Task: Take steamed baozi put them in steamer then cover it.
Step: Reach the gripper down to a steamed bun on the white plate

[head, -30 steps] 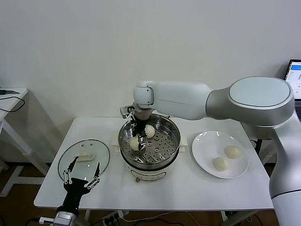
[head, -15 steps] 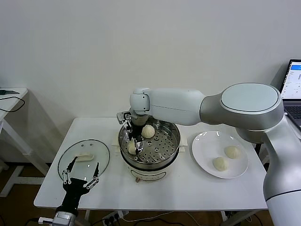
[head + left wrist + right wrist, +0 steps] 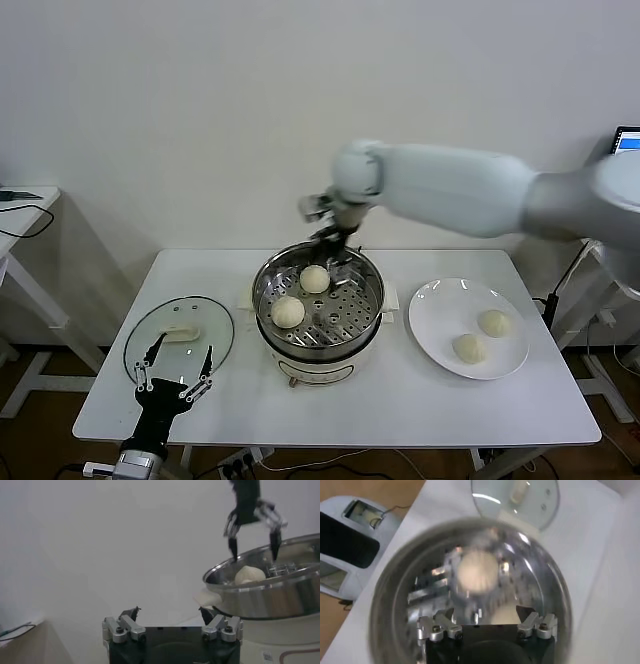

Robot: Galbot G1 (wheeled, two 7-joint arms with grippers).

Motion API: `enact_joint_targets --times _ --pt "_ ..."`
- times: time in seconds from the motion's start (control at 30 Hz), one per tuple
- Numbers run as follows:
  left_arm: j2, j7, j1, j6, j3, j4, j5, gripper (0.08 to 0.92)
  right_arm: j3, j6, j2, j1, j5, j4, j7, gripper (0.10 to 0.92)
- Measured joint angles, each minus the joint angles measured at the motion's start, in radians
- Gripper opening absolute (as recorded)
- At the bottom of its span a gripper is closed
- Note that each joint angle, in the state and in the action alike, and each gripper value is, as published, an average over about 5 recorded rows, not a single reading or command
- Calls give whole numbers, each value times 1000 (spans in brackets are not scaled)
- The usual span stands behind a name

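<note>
Right claw (image 3: 337,243) just spread, lifted off at 12 o'clock; second baozi (image 3: 288,311) dropped in steamer (image 3: 368,312), two left.

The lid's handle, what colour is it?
White, on the clear glass lid; the handle shows best in the head view.

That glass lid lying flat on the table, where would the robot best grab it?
Probably by the white oblong handle on top of the cover, coming straight down from above. The lid lies flat with its handle up, and its thin rim sits against the table, so the raised handle is what the fingers could close across, over its narrow width.
</note>
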Motion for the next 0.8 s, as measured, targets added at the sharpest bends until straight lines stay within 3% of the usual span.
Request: enact_joint_targets --times 0.37,0.8 --pt "5 0 3 0 8 -4 4 823 45 77 -310 -114 -133 3 -11 823" --pt "-1 -1 12 2 16 8 5 823 120 96 -407 -326 -249 -35 42 823"
